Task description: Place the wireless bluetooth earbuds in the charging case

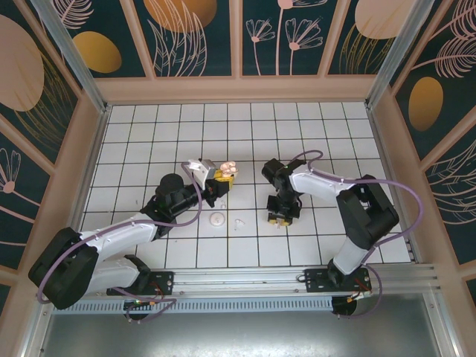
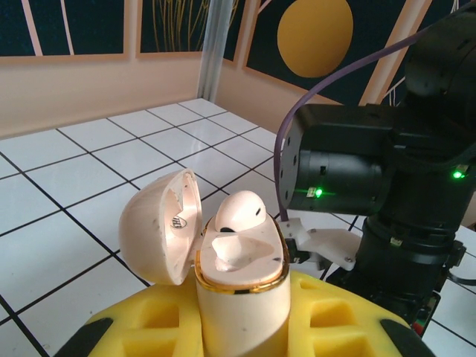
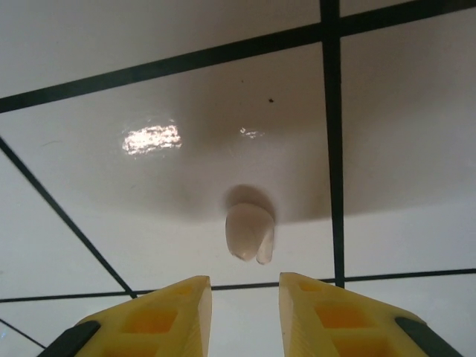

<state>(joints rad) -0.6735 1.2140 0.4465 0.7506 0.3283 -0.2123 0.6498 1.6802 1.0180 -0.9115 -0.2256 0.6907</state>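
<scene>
Clamping tight, left pincer [image 2: 242,336] holds the charging case [image 2: 239,294].

Black and white arms [image 1: 111,238], looping purple cables [image 2: 342,78], yellow padded fingers [image 3: 163,320], green lights [image 2: 317,192]

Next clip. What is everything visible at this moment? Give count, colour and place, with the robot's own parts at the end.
charging case: one, pale pink-beige with a gold rim, lid open, held in the left gripper.
seated earbud: one, cream-pink, sitting in the open case.
loose earbud: one, cream-pink, lying on a white tile just ahead of the right gripper's fingers.
white disc: one, flat and round, on the tiles between the two arms.
small pale pieces: two, whitish, near the disc; too small to identify.
tiled floor: white, dark grid lines.
wall panels: dark teal with gold and pink plant shapes, three sides.
left gripper: yellow fingers, shut on the charging case.
right gripper: yellow fingers, open, nothing between them.
arms: two, white and black, purple cables.
</scene>
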